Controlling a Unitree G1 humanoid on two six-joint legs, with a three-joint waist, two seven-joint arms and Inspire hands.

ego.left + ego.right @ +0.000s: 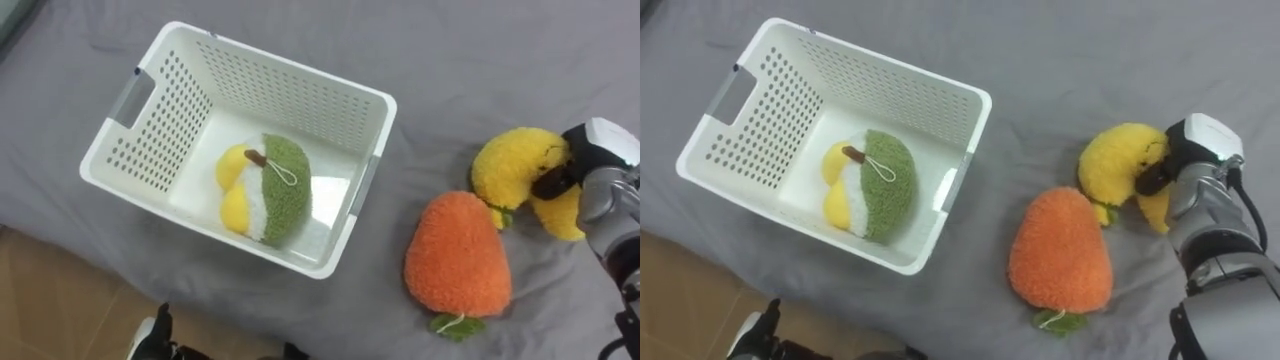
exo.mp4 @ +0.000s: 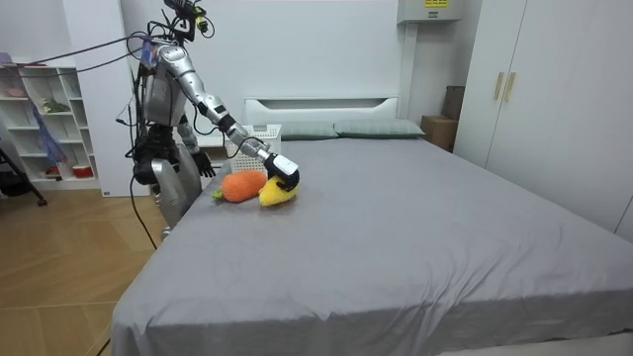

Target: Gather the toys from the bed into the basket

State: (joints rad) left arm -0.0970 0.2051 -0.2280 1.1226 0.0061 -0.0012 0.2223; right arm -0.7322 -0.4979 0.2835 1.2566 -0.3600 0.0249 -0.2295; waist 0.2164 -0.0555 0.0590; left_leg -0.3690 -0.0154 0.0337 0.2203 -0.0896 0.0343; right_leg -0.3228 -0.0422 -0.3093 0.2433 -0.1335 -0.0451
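The yellow plush toy is clasped by the right hand's curled fingers (presumably for carrying to the white basket, well left of them); the orange plush toy lies just beside.

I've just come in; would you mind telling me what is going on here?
The robot stands beside the grey bed, gathering plush toys. Its right robot hand is at the yellow toy, which lies beside the orange toy on the cover; I cannot tell whether it has a grip yet. A green-and-yellow toy already lies in the white basket to their left. The left robot hand hangs by the robot's side.
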